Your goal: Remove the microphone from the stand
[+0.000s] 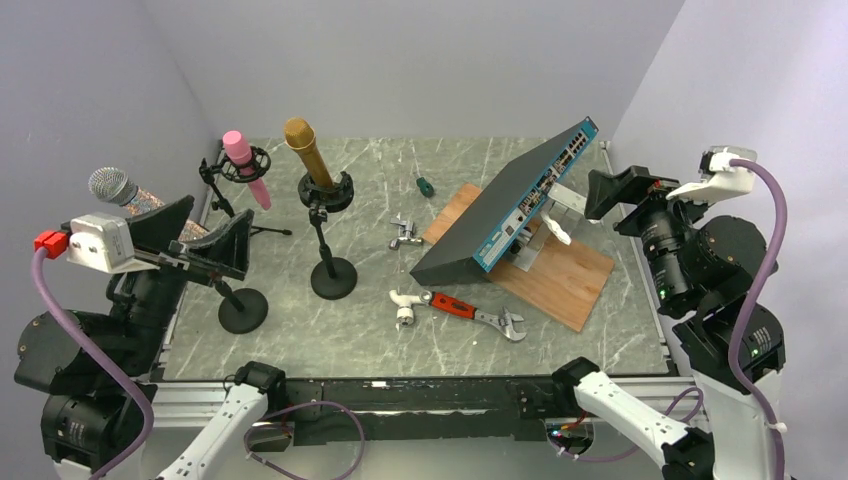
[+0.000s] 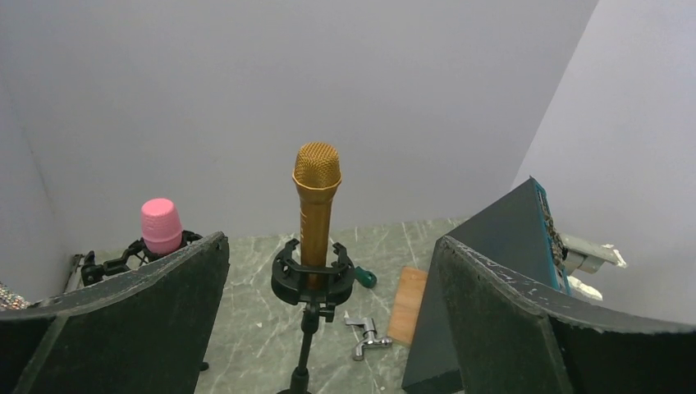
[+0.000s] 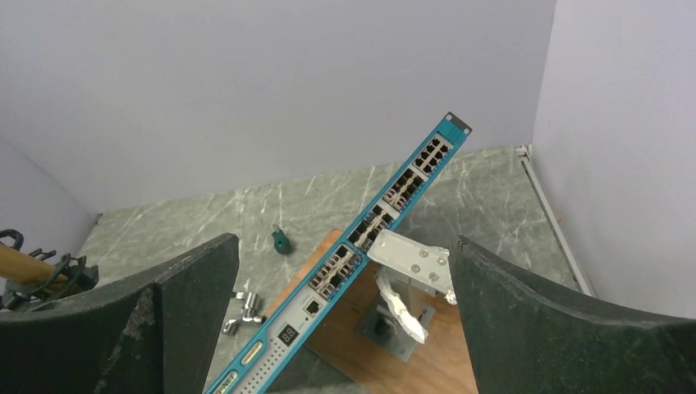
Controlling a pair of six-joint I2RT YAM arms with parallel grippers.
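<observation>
A gold microphone (image 1: 306, 151) sits tilted in a black clip on a round-based stand (image 1: 332, 272) near the table's middle left. In the left wrist view the gold microphone (image 2: 316, 205) stands centred between my fingers, well ahead of them. A pink microphone (image 1: 243, 161) sits in a tripod stand behind it, and a silver one (image 1: 118, 190) is at the far left on a third stand (image 1: 242, 309). My left gripper (image 1: 200, 243) is open and empty at the left edge. My right gripper (image 1: 622, 195) is open and empty at the right edge.
A dark network switch (image 1: 510, 200) leans on a bracket over a wooden board (image 1: 560, 275). A red-handled wrench (image 1: 478, 313), a white fitting (image 1: 404, 303), a chrome tap piece (image 1: 405, 234) and a green knob (image 1: 424, 186) lie on the marble table.
</observation>
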